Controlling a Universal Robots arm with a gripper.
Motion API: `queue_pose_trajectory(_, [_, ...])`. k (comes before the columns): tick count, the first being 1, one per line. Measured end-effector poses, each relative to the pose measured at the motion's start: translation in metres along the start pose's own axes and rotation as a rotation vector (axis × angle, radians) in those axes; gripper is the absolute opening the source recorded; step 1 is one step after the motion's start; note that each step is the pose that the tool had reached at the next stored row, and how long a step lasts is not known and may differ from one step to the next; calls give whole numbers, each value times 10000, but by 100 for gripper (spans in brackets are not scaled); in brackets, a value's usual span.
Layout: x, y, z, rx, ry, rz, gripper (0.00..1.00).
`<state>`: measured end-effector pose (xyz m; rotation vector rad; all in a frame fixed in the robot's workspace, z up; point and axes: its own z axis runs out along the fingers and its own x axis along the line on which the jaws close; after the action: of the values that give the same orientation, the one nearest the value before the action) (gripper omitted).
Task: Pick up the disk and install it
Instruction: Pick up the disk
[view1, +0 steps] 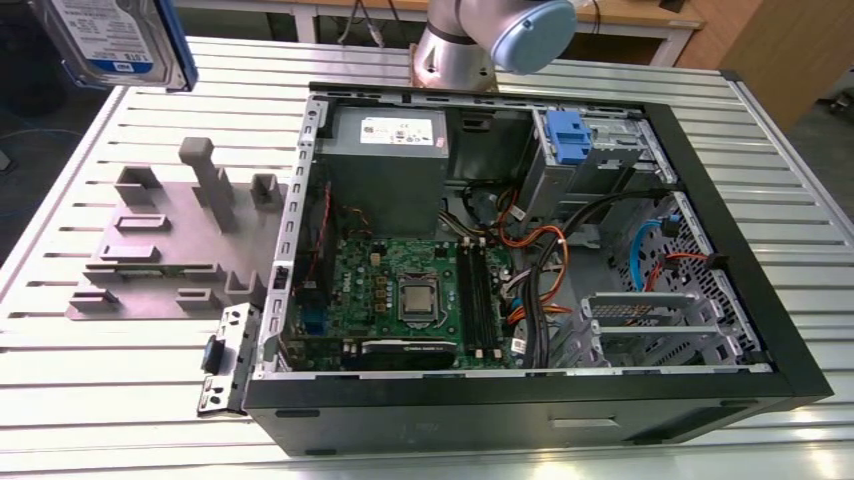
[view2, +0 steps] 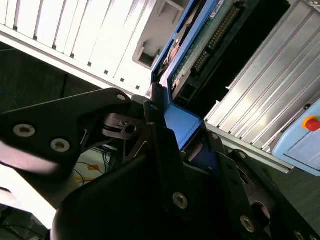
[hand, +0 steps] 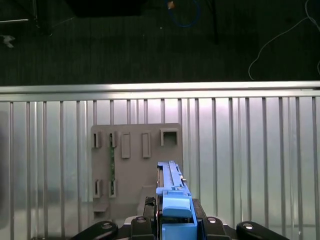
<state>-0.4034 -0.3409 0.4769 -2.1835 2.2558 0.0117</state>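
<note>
The disk (view1: 114, 40), a flat rectangular silver hard drive with a white-and-blue label and blue plastic rails, is up in the air. In the exterior view it hangs high over the far corner of the worktop on the exterior view's left, label side facing the camera. The black gripper (view2: 182, 127) has it clamped: in both wrist views the two fingers (view2: 155, 117) press in on the blue rail end of the disk (hand: 172, 192), nothing loose there. In the second wrist view the drive's green circuit board and its connector row are showing.

Looking down in the first wrist view, the gripper (hand: 175, 222) carries the disk over the grey plastic slotted holder block (hand: 135, 160), well clear of it. That block (view1: 174, 240) lies on the ribbed aluminium worktop (view1: 80, 400), towards the edge on the exterior view's left.

Just beside the block is the open black computer case (view1: 534, 415), lying on its side. Inside are a green motherboard (view1: 414, 290), a grey power supply box (view1: 387, 150) and a small blue plastic latch (view1: 567, 135) at a far-side bay. The silver robot arm (view1: 494, 40) rises from the worktop's far edge behind the case.
</note>
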Motion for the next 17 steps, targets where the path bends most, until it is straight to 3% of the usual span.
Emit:
queue_pose_trajectory(8, [107, -68, -1, 1, 43, 0, 36])
queue_pose_trajectory(17, [112, -309, -2, 3, 73, 1, 36])
